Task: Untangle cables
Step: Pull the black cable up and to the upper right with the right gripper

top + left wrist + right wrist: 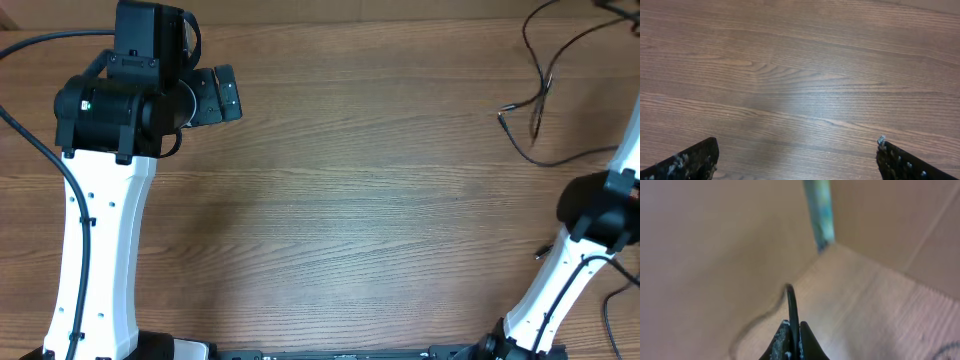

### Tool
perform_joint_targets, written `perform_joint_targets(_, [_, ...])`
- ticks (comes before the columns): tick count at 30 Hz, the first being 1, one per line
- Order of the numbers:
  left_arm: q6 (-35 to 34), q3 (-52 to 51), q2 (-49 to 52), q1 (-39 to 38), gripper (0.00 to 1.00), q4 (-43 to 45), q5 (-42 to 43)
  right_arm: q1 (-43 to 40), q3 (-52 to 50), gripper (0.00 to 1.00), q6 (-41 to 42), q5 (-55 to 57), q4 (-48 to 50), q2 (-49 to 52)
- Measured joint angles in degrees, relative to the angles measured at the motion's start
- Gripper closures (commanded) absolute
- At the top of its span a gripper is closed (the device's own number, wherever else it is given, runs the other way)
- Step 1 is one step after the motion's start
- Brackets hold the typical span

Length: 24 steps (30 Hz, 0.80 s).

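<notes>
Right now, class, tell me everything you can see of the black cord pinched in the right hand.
The cord is thin, black and smooth, much narrower than the right hand, whose fingertips are shut on it. It rises from between them in a slight bend. Past its visible top a faint blurred line curves away down-left; whether that is the same cord cannot be told. No plug tip shows in the wrist view. Overhead, thin black cables lie near the right edge, but which one is held is unclear.

Left arm: a long glossy white plastic link [100, 240] dotted with small dark screw holes, topped by bulky black joint housings [110, 105], with thick black wiring [40, 150]. The right arm's white link [555, 285] matches. The left gripper [797, 145] has black fingers [692, 160] flecked white.
</notes>
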Motion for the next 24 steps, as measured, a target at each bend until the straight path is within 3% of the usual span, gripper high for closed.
perform_joint_targets(15, [0.0, 0.0, 0.0, 0.0, 0.0, 0.0, 0.0, -7.4, 0.0, 0.96, 1.5, -2.3, -9.7, 11.9])
perform_joint_targets(17, [0.0, 0.0, 0.0, 0.0, 0.0, 0.0, 0.0, -9.4, 0.0, 0.62, 1.9, -2.3, -10.4, 12.6])
perform_joint_targets(18, [0.0, 0.0, 0.0, 0.0, 0.0, 0.0, 0.0, -10.4, 0.0, 0.32, 2.1, -2.3, -10.6, 12.7])
perform_joint_targets(19, [0.0, 0.0, 0.0, 0.0, 0.0, 0.0, 0.0, -11.0, 0.0, 0.09, 2.0, -2.4, -10.6, 12.7])
perform_joint_targets(20, [0.0, 0.0, 0.0, 0.0, 0.0, 0.0, 0.0, -11.6, 0.0, 0.0, 2.1, -2.5, -10.6, 12.7])
perform_joint_targets(24, [0.0, 0.0, 0.0, 0.0, 0.0, 0.0, 0.0, -13.6, 0.0, 0.0, 2.1, -5.4, -10.8, 12.7])
